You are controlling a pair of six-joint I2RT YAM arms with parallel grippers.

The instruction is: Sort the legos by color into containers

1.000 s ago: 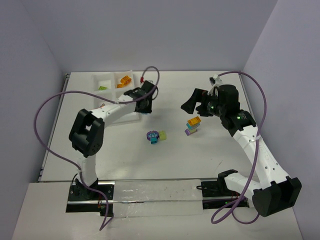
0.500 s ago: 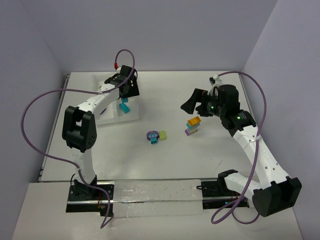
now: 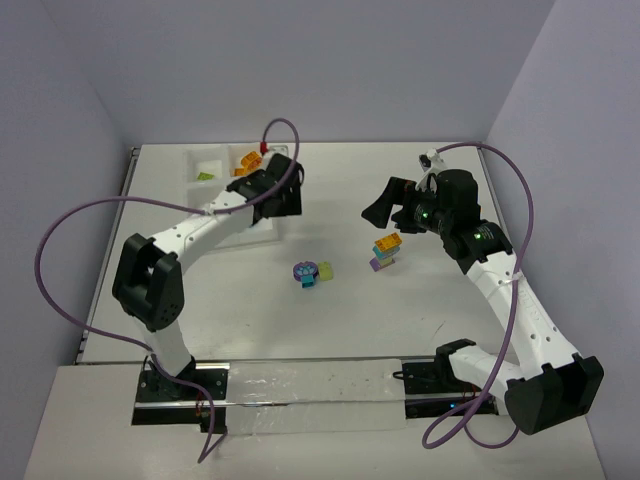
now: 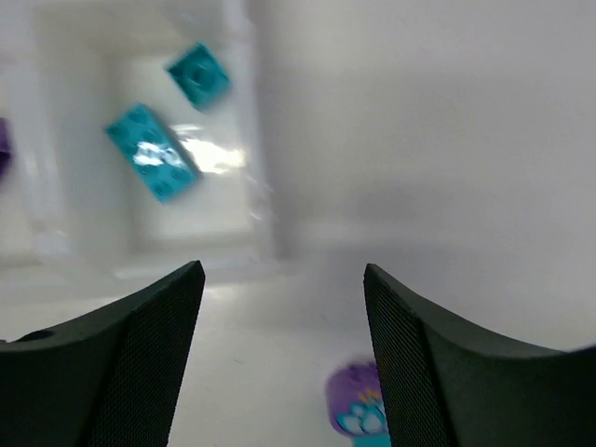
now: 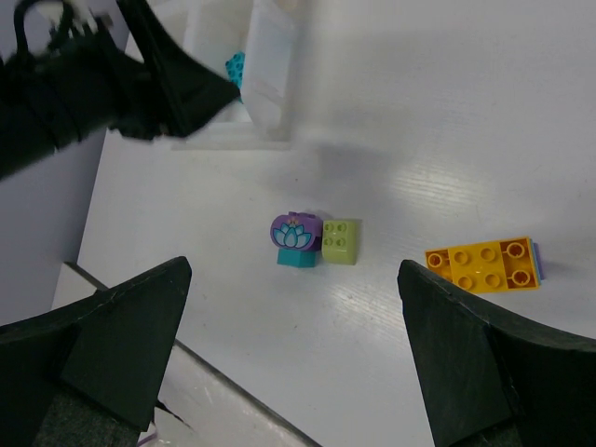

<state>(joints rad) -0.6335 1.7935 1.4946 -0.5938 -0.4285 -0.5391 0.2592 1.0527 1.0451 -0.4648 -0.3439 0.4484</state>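
Teal bricks (image 4: 152, 152) are seen in the tray (image 4: 264, 186); left jaws and right jaws are open, empty. The purple clump (image 5: 296, 231) is judged next.

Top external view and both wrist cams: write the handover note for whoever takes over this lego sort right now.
Left claw: open, empty, by the tray edge.
Right claw: open, empty, raised, facing the loose bricks.
Done: two teal bricks in one compartment, orange bricks in another, a lime brick in a third.
Left: the purple-teal-lime cluster and the orange-topped stack lie on the table, unsorted; both probably need splitting by colour.
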